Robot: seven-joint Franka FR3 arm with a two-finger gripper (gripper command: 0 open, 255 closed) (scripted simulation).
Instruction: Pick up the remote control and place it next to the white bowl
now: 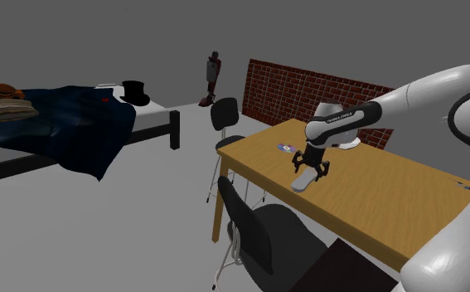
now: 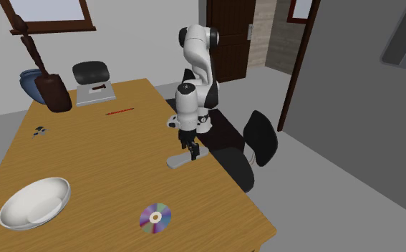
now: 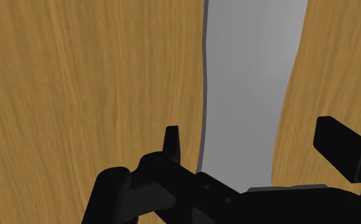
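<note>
The remote control [image 3: 249, 89] is a plain grey, long slab lying flat on the wooden table [image 2: 108, 172], near the edge by the chairs. My black gripper [image 3: 255, 139] is low over it, open, one finger on each side of the slab and no clasp on it. From the shoulder view the gripper [image 1: 311, 169] stands over the remote's [image 1: 301, 185] far end. In the second exterior view the gripper [image 2: 192, 149] points down at the remote [image 2: 178, 160]. The white bowl [image 2: 35, 202] sits near the table's corner, well apart from the remote; the arm partly hides the bowl [image 1: 351, 143] in the shoulder view.
A shiny disc [image 2: 155, 217] lies off to the side of bowl and remote. Black office chairs [image 2: 260, 136] stand along the table's edge close to the remote. A brown object [image 2: 51, 89], a blue vase [image 2: 31, 82], a red pen [image 2: 120, 110] and a grey stand [image 2: 94, 93] occupy the far end.
</note>
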